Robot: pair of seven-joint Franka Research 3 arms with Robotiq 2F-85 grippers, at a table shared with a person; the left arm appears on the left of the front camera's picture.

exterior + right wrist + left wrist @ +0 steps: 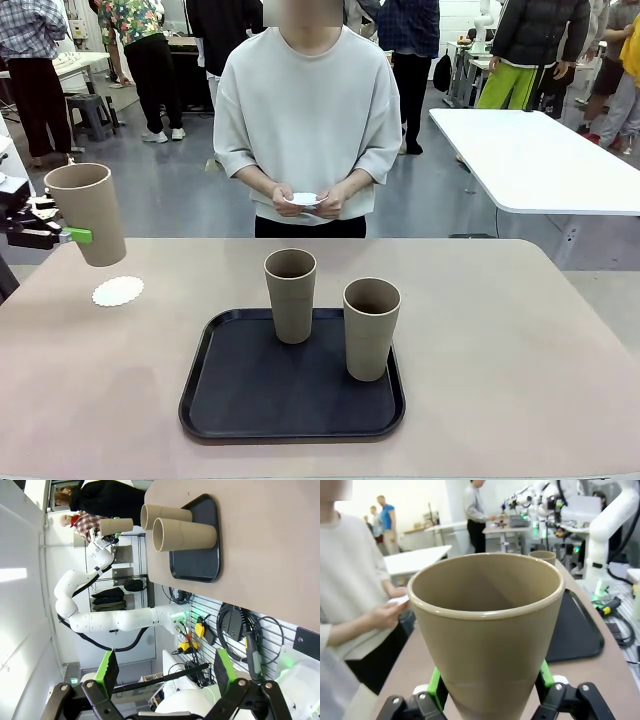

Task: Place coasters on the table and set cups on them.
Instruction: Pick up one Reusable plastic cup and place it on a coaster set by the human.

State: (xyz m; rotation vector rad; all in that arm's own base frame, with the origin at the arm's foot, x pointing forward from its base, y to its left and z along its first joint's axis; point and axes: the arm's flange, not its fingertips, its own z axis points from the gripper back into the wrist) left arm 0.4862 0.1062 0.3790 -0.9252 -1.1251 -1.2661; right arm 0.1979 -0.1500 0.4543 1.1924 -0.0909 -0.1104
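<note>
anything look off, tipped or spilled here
Nothing is spilled or damaged. The only thing askew is the cup held in the left gripper: it hangs tilted in the air near the lone coaster on the table, not standing on it. The other two cups stand upright on the black tray.

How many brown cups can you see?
3. One cup is held up by the left gripper, near a white coaster. The other two stand on the black tray: a back cup and a front cup.
</note>
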